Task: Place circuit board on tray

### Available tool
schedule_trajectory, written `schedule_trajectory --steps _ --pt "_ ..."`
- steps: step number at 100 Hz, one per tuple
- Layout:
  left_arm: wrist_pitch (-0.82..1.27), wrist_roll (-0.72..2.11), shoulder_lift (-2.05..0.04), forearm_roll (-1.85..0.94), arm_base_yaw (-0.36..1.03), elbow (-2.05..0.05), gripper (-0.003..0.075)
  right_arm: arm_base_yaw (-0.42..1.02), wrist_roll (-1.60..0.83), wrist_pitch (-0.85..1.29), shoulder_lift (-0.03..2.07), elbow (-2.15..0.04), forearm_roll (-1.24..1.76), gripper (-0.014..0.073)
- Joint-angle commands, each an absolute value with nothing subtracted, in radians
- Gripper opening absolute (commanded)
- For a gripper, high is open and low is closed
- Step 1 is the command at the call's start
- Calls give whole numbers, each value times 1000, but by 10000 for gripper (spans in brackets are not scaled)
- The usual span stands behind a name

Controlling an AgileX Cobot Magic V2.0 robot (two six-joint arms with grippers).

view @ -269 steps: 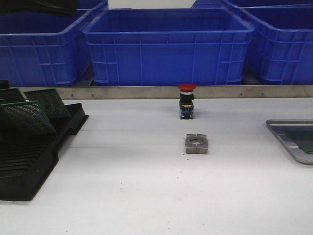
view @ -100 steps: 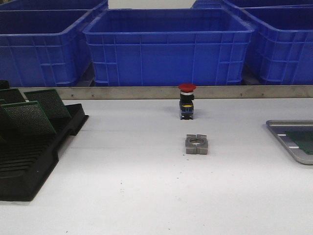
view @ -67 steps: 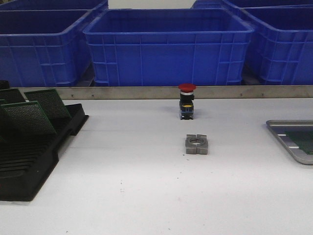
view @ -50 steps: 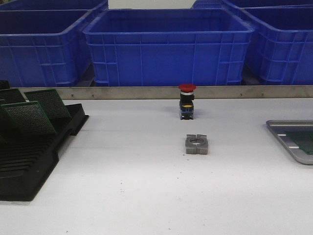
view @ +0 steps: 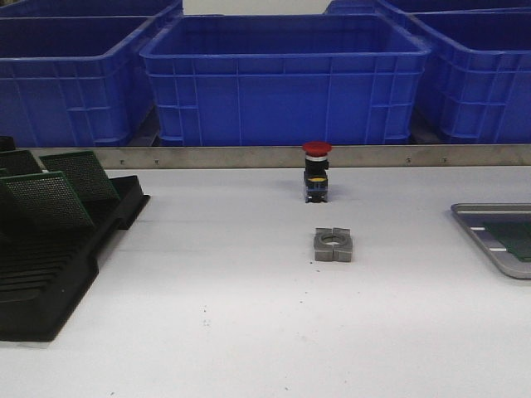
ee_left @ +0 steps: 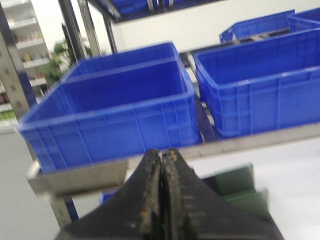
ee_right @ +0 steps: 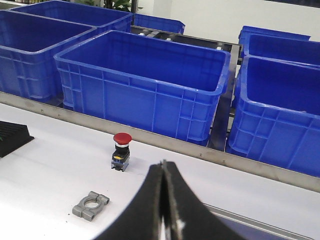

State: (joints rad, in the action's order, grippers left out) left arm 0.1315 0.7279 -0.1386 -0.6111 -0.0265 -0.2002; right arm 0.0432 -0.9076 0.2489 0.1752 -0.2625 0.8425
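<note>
Nothing on the surface (view: 207,274) is showing any shift since the earlier frames; only the dark shape that was hanging at the upper left corner has gone from the front view. At the far left, a black slotted rack (view: 50,265) is sitting on the surface, holding green circuit boards (view: 46,199) that are leaning in its slots at a tilt. Behind the metal rail, blue bins (view: 286,79) are standing in a row, and only the upper part of their insides is showing from here. Near the middle, a red-capped push button (view: 317,171) is standing upright, with a grey metal clamp block (view: 333,245) lying just in front of it, apart from it. At the right edge, the tray (view: 485,240) is lying flat, cut off by the frame, and a green circuit board (view: 516,236) is resting on its floor. The left hand (ee_left: 161,195) is showing pressed closed with nothing between its fingers. The right hand (ee_right: 164,210) is likewise closed and empty.
</note>
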Motion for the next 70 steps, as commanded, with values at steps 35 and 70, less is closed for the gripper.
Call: schedule_trajectory --steps 35,70 --pt "55 126 34 -121 -58 21 -17 47 -916 199 186 -286 859 -60" --pt "96 92 37 -39 7 26 -17 47 -916 199 187 -286 859 -60"
